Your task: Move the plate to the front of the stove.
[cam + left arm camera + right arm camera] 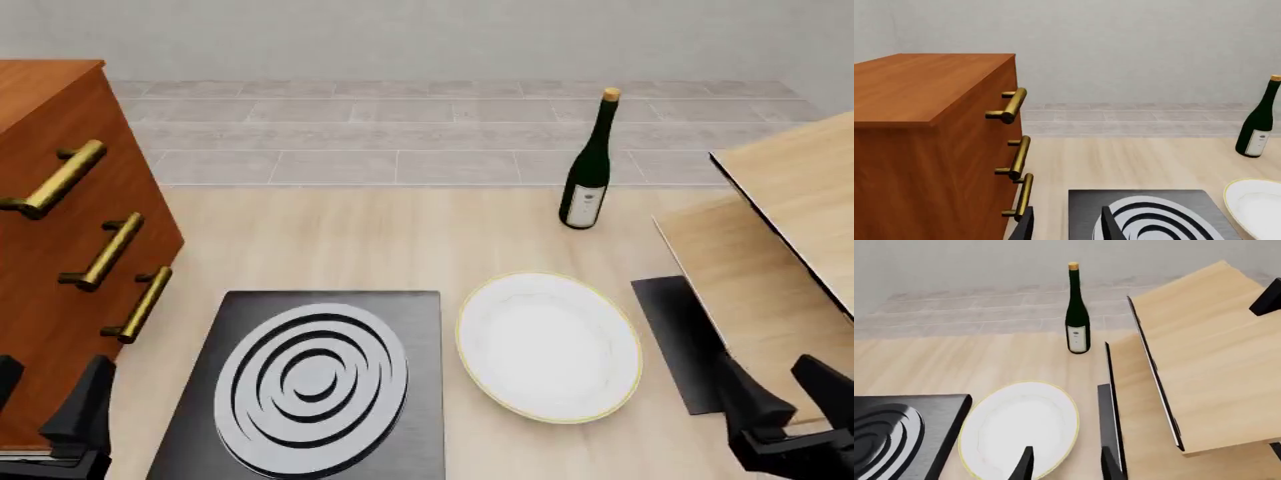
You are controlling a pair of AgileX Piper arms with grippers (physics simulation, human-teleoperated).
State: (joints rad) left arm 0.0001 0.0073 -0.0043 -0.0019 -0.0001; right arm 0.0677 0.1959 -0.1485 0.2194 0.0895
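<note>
Step in hand, judged from the layout: reaching for the plate (549, 345), not yet touched by either arm. Lies flat on the worktop (360, 250) at centre-right of the front view, just beside the right edge of the stove (307, 385), apparently a sliver apart. Stove sits at lower centre-left of that view, burner rings facing up.

Right pincer (787, 400) at the lower right corner of the front view, near the plate and apart from it; fingers spread fairly wide, nothing between them. Left pincer (47, 405) at the lower left corner, beside the wooden cabinet (67, 250); also parted and empty, as seen in the left wrist view.

To do it well: better taken with the right pincer, being the nearer one. Shallow and flat, so probably best gripped at the yellow-gold rim, one finger slipped under the edge on the near right side, away from the stove. Lift needed only enough to clear the slab. Care called for around the thin black mat (674, 340) and the pale wooden boards (774, 250) to the right of the plate, both close to the approach path.

Counted: one plate, one stove, one wine bottle (587, 165) standing upright at upper centre-right, one cabinet with three brass handles (104, 250), one black mat, two pincers.
</note>
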